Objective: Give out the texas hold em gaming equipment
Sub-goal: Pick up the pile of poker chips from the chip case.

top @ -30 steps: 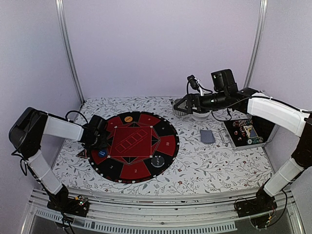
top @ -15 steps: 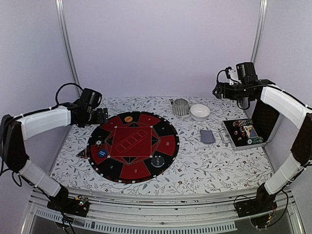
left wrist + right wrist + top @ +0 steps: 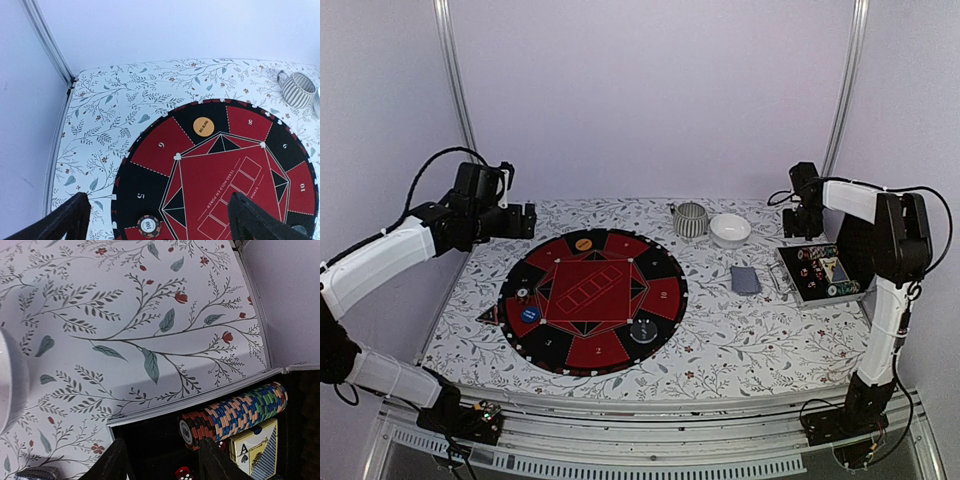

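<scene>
Chips lie on the round mat (image 3: 595, 300): an orange chip (image 3: 583, 243), a blue chip (image 3: 529, 314) and a black chip with a white centre (image 3: 523, 293). A grey-blue deck of cards (image 3: 745, 279) lies right of the mat. My left gripper (image 3: 525, 222) hangs open above the mat's far left rim. Its wrist view shows the orange chip (image 3: 203, 126) and the black chip (image 3: 149, 226) below the empty left gripper (image 3: 159, 202). My right gripper (image 3: 807, 225) hovers over the far end of the case (image 3: 825, 272). In its wrist view the right gripper (image 3: 165, 455) is open and empty beside a row of chips (image 3: 235, 412).
A ribbed grey cup (image 3: 690, 219) and a white bowl (image 3: 730, 230) stand at the back centre. The open case holds a boxed deck showing an ace (image 3: 255, 445) and a red die (image 3: 184, 473). A dark chip (image 3: 643, 330) lies on the mat's near right. Walls close in on three sides.
The left arm lifted from the mat's left edge and drew back to the far left, jaws opening wide. The right arm swung from the cup to the case, jaws narrowing.
</scene>
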Robot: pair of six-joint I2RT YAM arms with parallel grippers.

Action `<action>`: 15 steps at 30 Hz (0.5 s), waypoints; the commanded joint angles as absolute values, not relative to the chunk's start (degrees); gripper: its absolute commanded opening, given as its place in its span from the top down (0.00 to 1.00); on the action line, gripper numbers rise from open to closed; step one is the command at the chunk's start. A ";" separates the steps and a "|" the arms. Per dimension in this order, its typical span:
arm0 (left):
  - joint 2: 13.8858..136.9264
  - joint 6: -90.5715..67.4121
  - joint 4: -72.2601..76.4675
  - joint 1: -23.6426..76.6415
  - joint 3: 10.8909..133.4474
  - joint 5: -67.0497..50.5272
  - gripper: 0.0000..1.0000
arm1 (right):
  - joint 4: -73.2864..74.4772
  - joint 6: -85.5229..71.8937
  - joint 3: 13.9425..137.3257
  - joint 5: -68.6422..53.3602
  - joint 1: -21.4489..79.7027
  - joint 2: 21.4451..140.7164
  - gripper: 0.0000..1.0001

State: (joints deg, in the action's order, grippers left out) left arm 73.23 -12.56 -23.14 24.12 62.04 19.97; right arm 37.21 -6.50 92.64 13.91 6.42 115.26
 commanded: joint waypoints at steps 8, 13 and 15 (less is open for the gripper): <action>76.65 -5.48 -20.04 24.48 62.09 16.69 0.02 | 42.37 -6.59 93.63 24.73 6.28 121.63 0.52; 79.36 -3.63 -18.25 24.07 63.05 15.85 0.02 | 42.43 -6.44 94.80 25.04 6.28 122.83 0.56; 80.22 -3.42 -18.46 23.64 63.33 15.76 0.02 | 42.41 -6.25 95.26 25.35 6.24 123.49 0.56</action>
